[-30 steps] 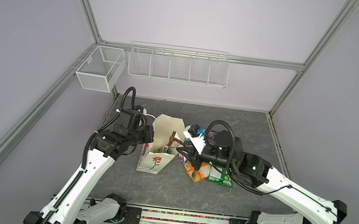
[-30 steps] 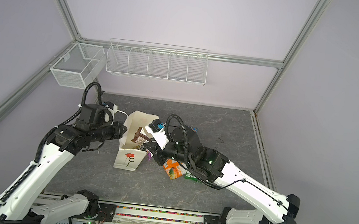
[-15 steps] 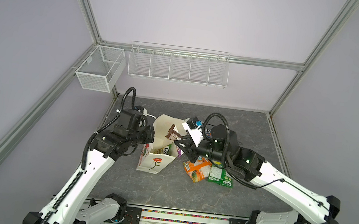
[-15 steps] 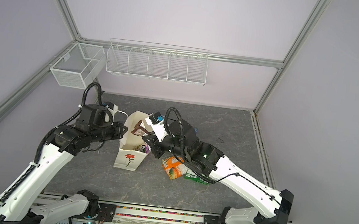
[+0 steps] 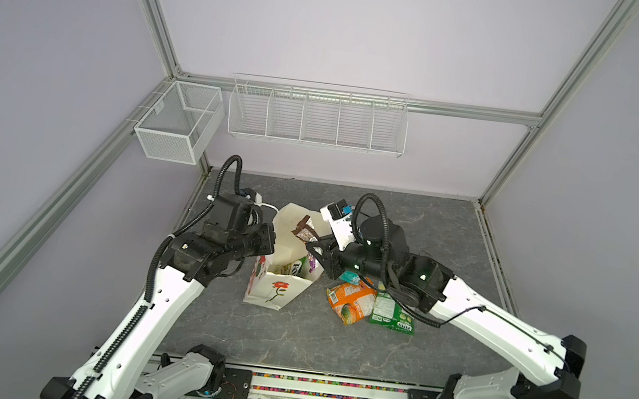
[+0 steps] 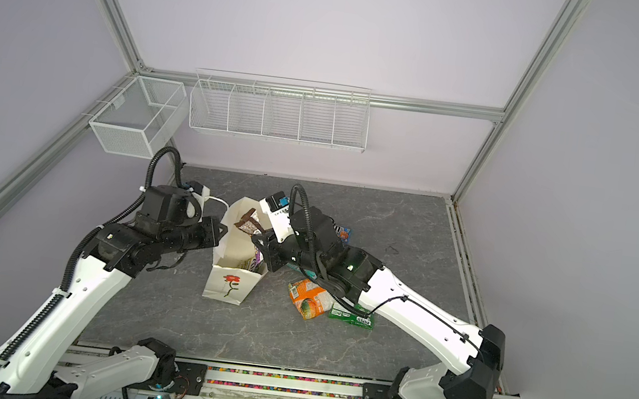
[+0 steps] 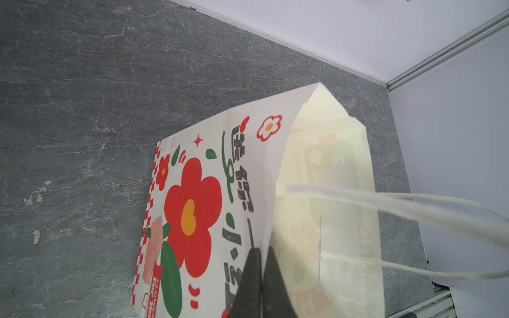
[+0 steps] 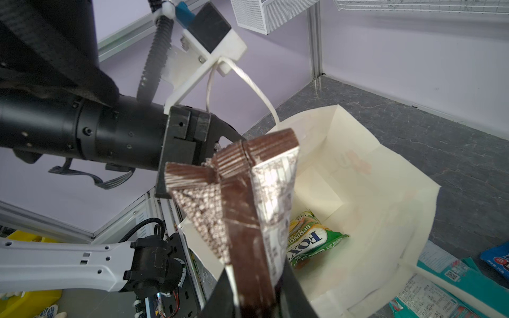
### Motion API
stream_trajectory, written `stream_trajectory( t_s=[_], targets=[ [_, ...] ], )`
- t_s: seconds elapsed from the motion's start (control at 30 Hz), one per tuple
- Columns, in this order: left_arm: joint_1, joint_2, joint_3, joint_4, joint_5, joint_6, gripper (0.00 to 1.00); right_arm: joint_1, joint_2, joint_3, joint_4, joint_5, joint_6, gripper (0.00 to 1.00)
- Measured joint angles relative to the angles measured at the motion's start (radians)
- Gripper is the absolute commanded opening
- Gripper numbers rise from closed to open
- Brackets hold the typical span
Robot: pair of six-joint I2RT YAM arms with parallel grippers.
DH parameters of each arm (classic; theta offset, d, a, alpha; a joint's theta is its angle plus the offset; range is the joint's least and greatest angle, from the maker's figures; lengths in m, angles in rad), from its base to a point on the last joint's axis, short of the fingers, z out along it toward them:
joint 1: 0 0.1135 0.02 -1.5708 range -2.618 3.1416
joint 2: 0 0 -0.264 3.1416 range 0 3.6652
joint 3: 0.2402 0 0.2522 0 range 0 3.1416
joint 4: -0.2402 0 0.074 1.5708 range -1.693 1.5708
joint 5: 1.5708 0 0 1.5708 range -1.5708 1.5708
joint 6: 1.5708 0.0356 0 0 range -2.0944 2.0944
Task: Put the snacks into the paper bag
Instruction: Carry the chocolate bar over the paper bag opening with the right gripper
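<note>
Hovering: dark-brown bar [image 8: 242, 209] above paper bag [image 8: 358, 192] mouth | right hand [image 8: 256, 294] pinching its lower seal | left hand [image 7: 260, 275] pressed together on bag rim | bar looks light, crinkly, slick: grip the flat seal | orange bag [image 5: 351, 299] at bag's 3 o'clock

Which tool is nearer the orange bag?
Right. The right tool hangs at the paper bag's mouth beside the orange bag; the left tool pinches the bag's left wall.

I hold both top views, high at the front, looking down on one whole grey marbled tabletop [image 5: 291, 339]; left wrist close beside white flower-printed paper bag [image 7: 192, 206]; right wrist close over its mouth.
</note>
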Motion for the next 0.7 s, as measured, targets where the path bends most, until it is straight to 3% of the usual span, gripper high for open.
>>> stream_trajectory(
  t_s=[0.7],
  targets=[
    [-0.006, -0.013, -0.02, 0.023, 0.019, -0.018, 0.0, -0.024, 0.044, -0.001, 0.021, 0.014, 0.09, 0.22]
  ],
)
